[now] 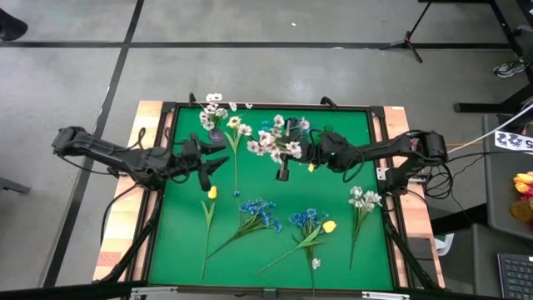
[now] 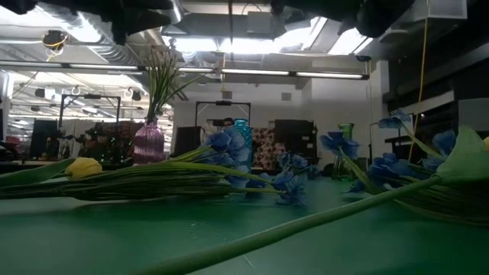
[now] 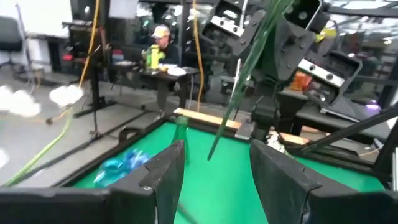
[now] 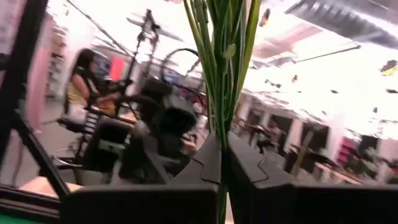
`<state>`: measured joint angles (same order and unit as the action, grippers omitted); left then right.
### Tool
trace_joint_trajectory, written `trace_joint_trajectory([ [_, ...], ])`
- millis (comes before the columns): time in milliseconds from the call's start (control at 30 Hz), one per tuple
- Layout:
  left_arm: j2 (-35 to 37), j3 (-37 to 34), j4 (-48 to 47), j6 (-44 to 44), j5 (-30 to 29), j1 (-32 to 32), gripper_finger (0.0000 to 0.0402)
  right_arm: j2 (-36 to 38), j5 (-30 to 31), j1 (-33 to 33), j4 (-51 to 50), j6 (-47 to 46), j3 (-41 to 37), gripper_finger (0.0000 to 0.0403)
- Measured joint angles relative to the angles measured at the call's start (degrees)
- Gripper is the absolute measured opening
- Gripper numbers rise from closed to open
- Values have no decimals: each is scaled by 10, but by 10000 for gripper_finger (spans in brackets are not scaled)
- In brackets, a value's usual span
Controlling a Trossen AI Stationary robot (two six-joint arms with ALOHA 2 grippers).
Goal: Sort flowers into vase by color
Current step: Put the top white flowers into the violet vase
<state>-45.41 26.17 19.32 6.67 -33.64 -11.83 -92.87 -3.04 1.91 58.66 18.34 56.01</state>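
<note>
The right gripper (image 4: 222, 171) was clamped on a bundle of green stalks (image 4: 221, 68) belonging to the white spray (image 1: 279, 140) held above the far middle of the green table (image 1: 333, 179), while the left gripper (image 3: 214, 177) stood with its fingers spread and empty near the table's left side. The remaining flowers lay loose on the mat: yellow tulips (image 1: 212, 192), blue blooms (image 1: 260, 212) and another white stem (image 1: 363, 198). With several thin stalks pinched together, one could slide out of the grip or snag during transfer, and the bundle could miss the vase mouth.
</note>
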Motion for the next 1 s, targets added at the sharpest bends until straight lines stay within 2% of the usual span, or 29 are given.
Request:
trace_joint_trajectory([
  [167,-47,0,77,-49,30,15,178,-19,-42,-1,-13,1,40,6],
  [300,-67,0,133,-71,52,20,178,-37,-50,0,-25,1,55,6],
  [667,-96,0,180,-67,115,41,178,-65,-56,0,-24,0,74,7],
  [1000,-134,14,217,-75,130,50,178,-65,-56,0,-17,3,76,7],
])
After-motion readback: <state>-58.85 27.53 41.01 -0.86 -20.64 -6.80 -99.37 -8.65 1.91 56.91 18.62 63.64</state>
